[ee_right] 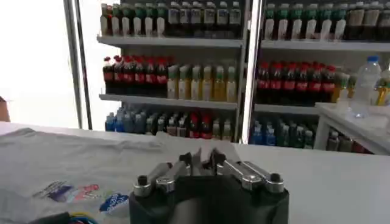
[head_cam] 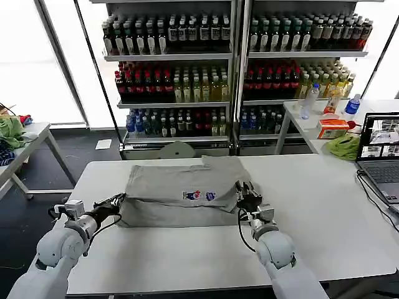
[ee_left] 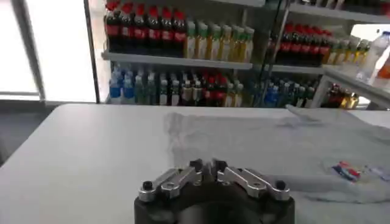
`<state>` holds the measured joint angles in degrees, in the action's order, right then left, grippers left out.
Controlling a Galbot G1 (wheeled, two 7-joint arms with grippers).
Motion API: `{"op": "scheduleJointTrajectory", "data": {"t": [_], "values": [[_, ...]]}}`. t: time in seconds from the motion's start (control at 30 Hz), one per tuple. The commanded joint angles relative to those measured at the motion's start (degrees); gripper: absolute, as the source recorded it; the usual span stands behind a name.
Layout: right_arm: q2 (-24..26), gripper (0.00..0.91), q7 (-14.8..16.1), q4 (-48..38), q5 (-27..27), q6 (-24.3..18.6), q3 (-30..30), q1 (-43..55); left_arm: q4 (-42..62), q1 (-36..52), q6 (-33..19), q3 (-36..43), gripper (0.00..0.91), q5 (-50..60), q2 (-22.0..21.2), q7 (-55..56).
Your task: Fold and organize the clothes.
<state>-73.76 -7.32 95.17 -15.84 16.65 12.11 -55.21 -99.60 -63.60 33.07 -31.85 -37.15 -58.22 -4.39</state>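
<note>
One light grey shirt (head_cam: 181, 184) with a small multicoloured chest print (head_cam: 199, 195) lies partly folded across the middle of the white table (head_cam: 187, 255). My left gripper (head_cam: 118, 200) is at the shirt's near left edge. In the left wrist view this gripper (ee_left: 204, 165) has its jaws drawn together on the fabric edge, with the shirt (ee_left: 274, 140) spreading ahead. My right gripper (head_cam: 247, 190) is at the shirt's near right edge. In the right wrist view it (ee_right: 204, 159) is shut on a raised pinch of the shirt (ee_right: 61, 158).
An open laptop (head_cam: 381, 149) sits at the table's right edge with a cable (head_cam: 374, 199) trailing from it. Behind it a side table holds a lime-green cloth (head_cam: 343, 146), an orange box (head_cam: 332, 128) and bottles. Drink shelves (head_cam: 181, 62) stand behind. A small table (head_cam: 31, 134) stands far left.
</note>
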Motion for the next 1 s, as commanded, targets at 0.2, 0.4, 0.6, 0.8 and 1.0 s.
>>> {"op": "scheduleJointTrajectory", "data": {"t": [0.2,0.4,0.6,0.8,1.0], "values": [[2.33,0.907,-0.65,10.94,-2.57,-0.9,3.78,-8.31,-4.4,-3.03,-0.3,-5.27,0.907,0.77,-0.27,0.78],[5.7,0.907,-3.86,18.23,-2.88,3.37,5.12,-15.43,-9.57,-9.41,-0.72,-7.87,0.907,0.43,-0.18,1.46],[5.77,0.907,-9.25,23.44,-3.94,10.68,5.94,-24.95,-12.47,-15.7,-1.43,-6.54,0.907,0.45,-2.34,3.35],[4.62,0.907,-13.21,22.43,-5.18,12.16,6.18,-25.82,-10.43,-15.43,-1.62,-3.48,0.907,0.56,-2.86,3.62],[3.82,0.383,-15.78,20.47,-7.59,12.63,5.76,-23.89,-8.35,-14.71,-1.74,-2.37,0.907,-0.85,-2.92,3.04]]}}
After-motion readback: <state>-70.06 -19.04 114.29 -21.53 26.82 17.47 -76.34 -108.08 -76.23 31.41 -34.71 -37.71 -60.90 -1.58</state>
